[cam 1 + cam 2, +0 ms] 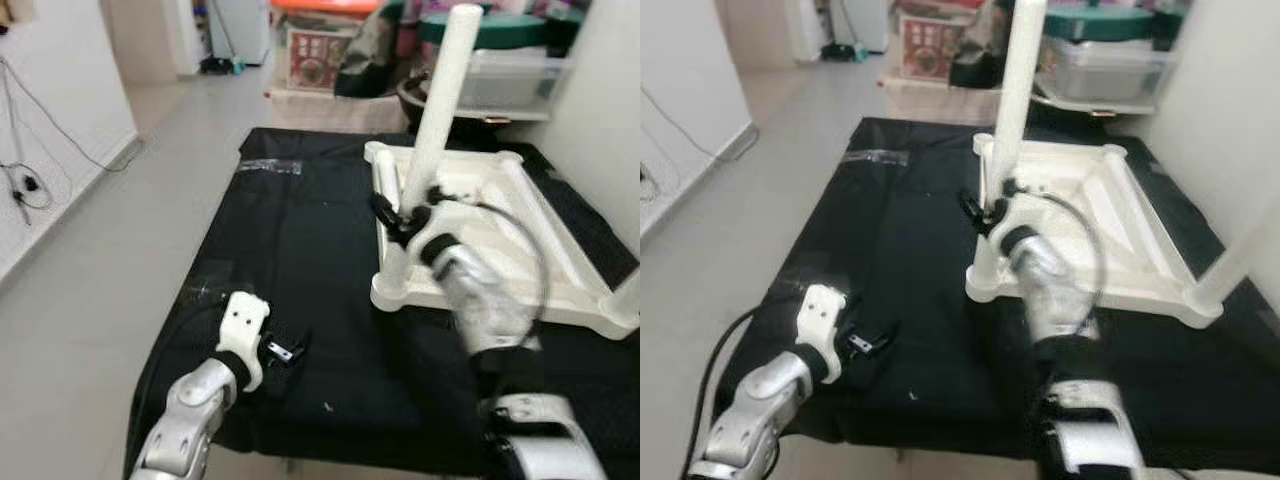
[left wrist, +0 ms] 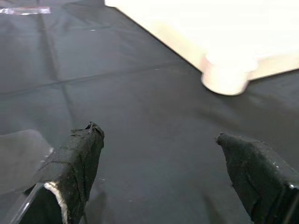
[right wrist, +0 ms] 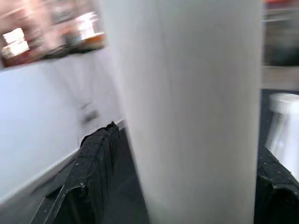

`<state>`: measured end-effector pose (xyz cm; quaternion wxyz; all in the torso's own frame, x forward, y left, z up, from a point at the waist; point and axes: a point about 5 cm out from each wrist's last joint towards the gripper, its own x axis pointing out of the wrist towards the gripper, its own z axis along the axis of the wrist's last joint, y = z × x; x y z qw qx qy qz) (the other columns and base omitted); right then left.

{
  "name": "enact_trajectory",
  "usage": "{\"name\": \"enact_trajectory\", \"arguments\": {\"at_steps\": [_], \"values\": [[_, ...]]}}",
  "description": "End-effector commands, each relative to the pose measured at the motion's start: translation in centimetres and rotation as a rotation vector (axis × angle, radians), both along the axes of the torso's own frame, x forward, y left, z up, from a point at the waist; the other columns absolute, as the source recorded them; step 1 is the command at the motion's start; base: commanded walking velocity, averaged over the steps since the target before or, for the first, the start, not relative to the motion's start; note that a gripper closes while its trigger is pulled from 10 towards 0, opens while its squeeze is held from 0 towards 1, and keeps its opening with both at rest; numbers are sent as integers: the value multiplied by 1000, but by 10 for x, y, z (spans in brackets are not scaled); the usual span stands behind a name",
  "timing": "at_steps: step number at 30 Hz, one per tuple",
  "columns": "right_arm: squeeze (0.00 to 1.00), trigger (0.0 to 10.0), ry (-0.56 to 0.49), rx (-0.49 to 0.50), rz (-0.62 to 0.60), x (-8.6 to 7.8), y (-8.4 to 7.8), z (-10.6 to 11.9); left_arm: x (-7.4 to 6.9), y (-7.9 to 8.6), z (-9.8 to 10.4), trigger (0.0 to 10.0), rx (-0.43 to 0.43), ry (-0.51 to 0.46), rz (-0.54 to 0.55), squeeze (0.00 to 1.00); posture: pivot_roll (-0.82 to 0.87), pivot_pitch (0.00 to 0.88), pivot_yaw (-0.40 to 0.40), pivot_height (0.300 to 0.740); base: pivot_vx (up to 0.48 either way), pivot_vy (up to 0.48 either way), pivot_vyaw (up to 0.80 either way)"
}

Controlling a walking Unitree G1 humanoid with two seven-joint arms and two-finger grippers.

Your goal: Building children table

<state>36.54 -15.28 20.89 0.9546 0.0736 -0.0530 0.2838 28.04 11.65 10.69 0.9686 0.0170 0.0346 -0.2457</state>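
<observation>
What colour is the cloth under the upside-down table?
Black; the cloth shows best in the left eye view, under the white table.

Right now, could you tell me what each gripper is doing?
Left gripper: open, empty, over the cloth.
Right gripper: open around the leg.

White children's tabletop (image 1: pixel 520 240) lies upside down, flat on black cloth (image 1: pixel 300 260), underside up with raised rim and diagonal braces. White cylindrical leg (image 1: pixel 432 130) stands in tabletop's near-left corner socket (image 1: pixel 393 292), leaning slightly away from upright. Second white leg (image 1: pixel 1245 250) rises from tabletop's near-right corner, tilted outward. Another corner socket, legless, at far-left corner (image 1: pixel 378 150).
</observation>
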Motion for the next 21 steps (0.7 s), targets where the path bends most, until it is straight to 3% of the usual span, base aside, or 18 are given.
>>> {"name": "enact_trajectory", "arguments": {"at_steps": [1, 3, 4, 5, 6, 7, 8, 9, 11, 12, 13, 14, 15, 16, 17, 18, 21], "values": [[0, 10000, 30, -73, 274, -10, 32, -15, 2, 1, -1, 10000, 10, 5, -7, 0, 31, 0, -56, 740, 0, 0, 0], [0, 10000, 42, -98, 342, -14, 40, -22, 2, 1, 0, 10000, 9, 3, -4, 0, 37, 0, -60, 740, 0, 0, 0], [0, 4824, 49, -122, 375, -16, 47, -28, 1, 1, 0, 10000, 5, 2, -1, 0, 46, 0, -64, 740, 0, 0, 0], [0, 4824, 49, -122, 375, -16, 47, -28, 1, 1, 0, 10000, 5, 2, -1, 0, 46, 0, -64, 740, 0, 0, 0], [0, 1451, 60, -144, 378, -15, 52, -35, -1, 1, 0, 10000, 4, 2, 2, 0, 46, 0, -64, 740, 0, 0, 0], [0, 0, 81, -140, 296, -8, 53, -38, -2, 2, -1, 10000, 4, 5, 3, 0, 48, 0, -65, 740, 0, 0, 0], [0, 0, 98, -145, 82, 5, 47, -40, -4, 3, -2, 10000, 6, 8, 5, 0, 48, 0, -65, 740, 0, 0, 0], [0, 0, 98, -145, 82, 5, 47, -40, -4, 3, -2, 10000, 6, 8, 5, 0, 48, 0, -65, 740, 0, 0, 0], [0, 0, 180, -131, -280, 20, 29, -46, -5, 6, -3, 10000, 11, 13, 7, 0, 47, 0, -66, 740, 0, 0, 0], [0, 0, 180, -131, -280, 20, 29, -46, -5, 6, -3, 10000, 11, 13, 7, 0, 47, 0, -66, 740, 0, 0, 0], [0, 0, 285, -137, -617, 18, -3, -59, -4, 7, -3, 10000, 12, 14, 9, 0, 41, 0, -65, 740, 0, 0, 0], [0, 0, 332, -168, -847, 6, -29, -71, -4, 6, -3, 10000, 11, 14, 10, 0, 39, 0, -63, 740, 0, 0, 0], [0, 0, 332, -168, -847, 6, -29, -71, -4, 6, -3, 10000, 11, 14, 10, 0, 39, 0, -63, 740, 0, 0, 0], [0, 0, 352, -196, -995, -6, -46, -78, -4, 6, -3, 10000, 10, 14, 10, 0, 39, 0, -62, 740, 0, 0, 0], [0, 0, 352, -196, -995, -6, -46, -78, -4, 6, -3, 10000, 10, 14, 10, 0, 39, 0, -62, 740, 0, 0, 0], [0, 0, 358, -210, -1065, -20, -54, -83, -5, 5, -3, 10000, 6, 16, 8, 0, 28, 0, -51, 740, 0, 0, 0], [0, 0, 357, -215, -1063, -32, -54, -86, -5, 4, -4, 10000, 5, 20, 3, 0, 14, 0, -42, 740, 0, 0, 0]]}}
